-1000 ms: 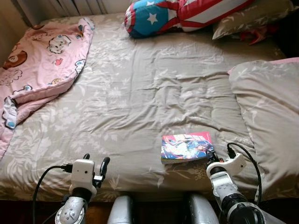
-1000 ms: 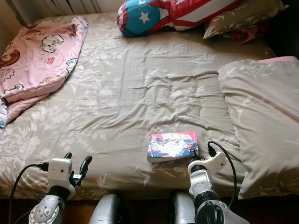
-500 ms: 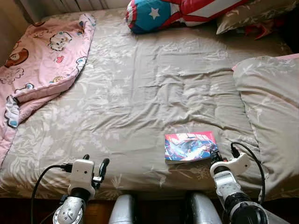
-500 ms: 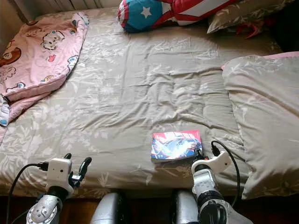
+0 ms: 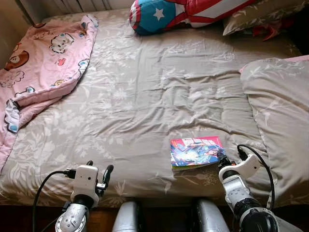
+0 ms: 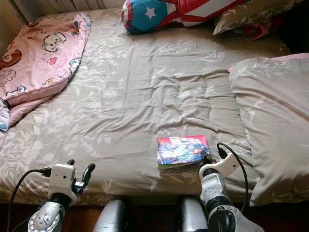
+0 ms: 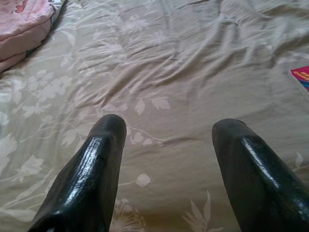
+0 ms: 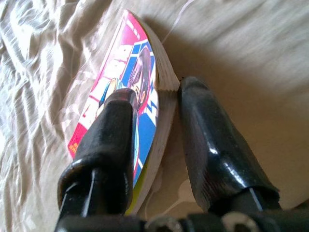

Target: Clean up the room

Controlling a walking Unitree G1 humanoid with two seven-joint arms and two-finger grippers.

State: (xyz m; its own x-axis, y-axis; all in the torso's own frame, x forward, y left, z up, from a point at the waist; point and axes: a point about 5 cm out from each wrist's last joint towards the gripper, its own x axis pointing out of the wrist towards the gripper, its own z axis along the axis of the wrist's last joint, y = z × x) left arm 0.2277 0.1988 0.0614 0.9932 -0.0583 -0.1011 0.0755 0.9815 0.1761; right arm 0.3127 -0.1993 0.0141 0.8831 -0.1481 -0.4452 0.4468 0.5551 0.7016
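A comic book (image 5: 195,152) with a red and blue cover lies on the grey floral bed sheet (image 5: 145,96), near the front edge. My right gripper (image 5: 223,162) is at the book's near right corner. In the right wrist view its fingers (image 8: 116,125) clamp the comic book (image 8: 140,82), one on the cover and one against the page edge below. My left gripper (image 5: 99,167) hovers open over the sheet at the front left, with nothing between its fingers (image 7: 104,145).
A crumpled pink cartoon blanket (image 5: 41,63) covers the bed's left side. A star-and-stripes cushion (image 5: 178,12) lies at the head. A grey pillow (image 5: 280,111) rests on the right, another pillow (image 5: 260,14) at the back right.
The camera has tilted slightly, so the whole scene shifted. The right gripper stays at the book's corner, and the book's near edge looks a little raised. The left arm has not moved.
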